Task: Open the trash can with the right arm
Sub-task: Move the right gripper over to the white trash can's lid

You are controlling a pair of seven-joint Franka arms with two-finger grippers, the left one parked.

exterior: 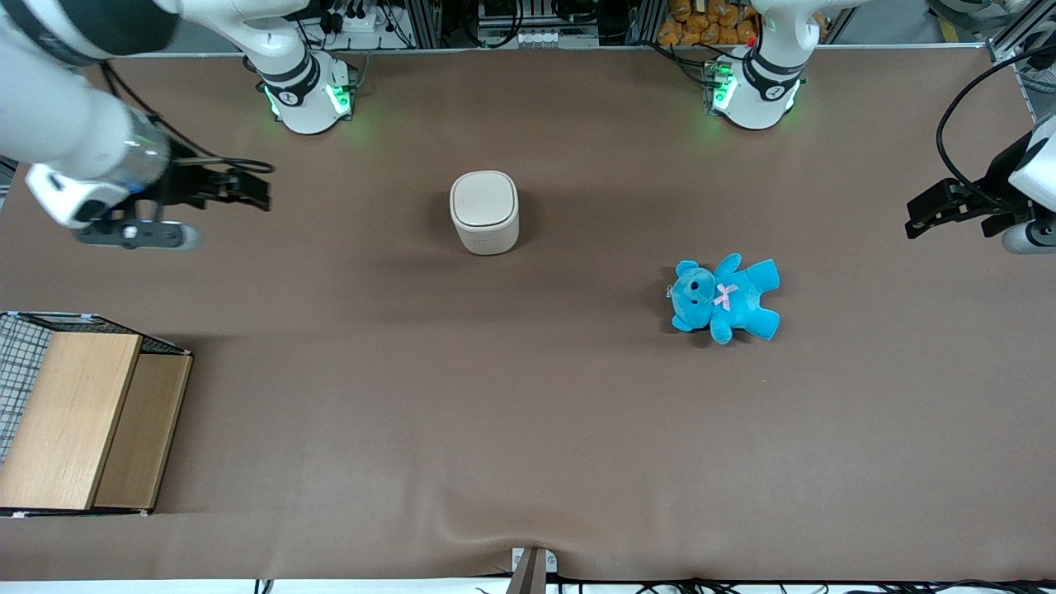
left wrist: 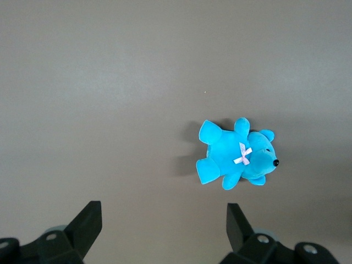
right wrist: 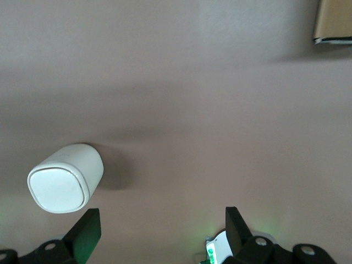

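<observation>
The cream-white trash can (exterior: 484, 212) stands upright on the brown table with its flat lid shut. It also shows in the right wrist view (right wrist: 65, 178), lid closed. My right arm's black gripper (exterior: 247, 188) hangs above the table toward the working arm's end, well apart from the can and touching nothing. Its fingers (right wrist: 88, 231) are spread wide with only bare table between them, and the gripper (right wrist: 159, 234) is empty.
A blue teddy (exterior: 724, 298) lies on the table toward the parked arm's end, nearer the front camera than the can. A wooden box with wire mesh (exterior: 74, 417) sits at the working arm's end near the front edge. The arm bases (exterior: 307, 91) stand at the back edge.
</observation>
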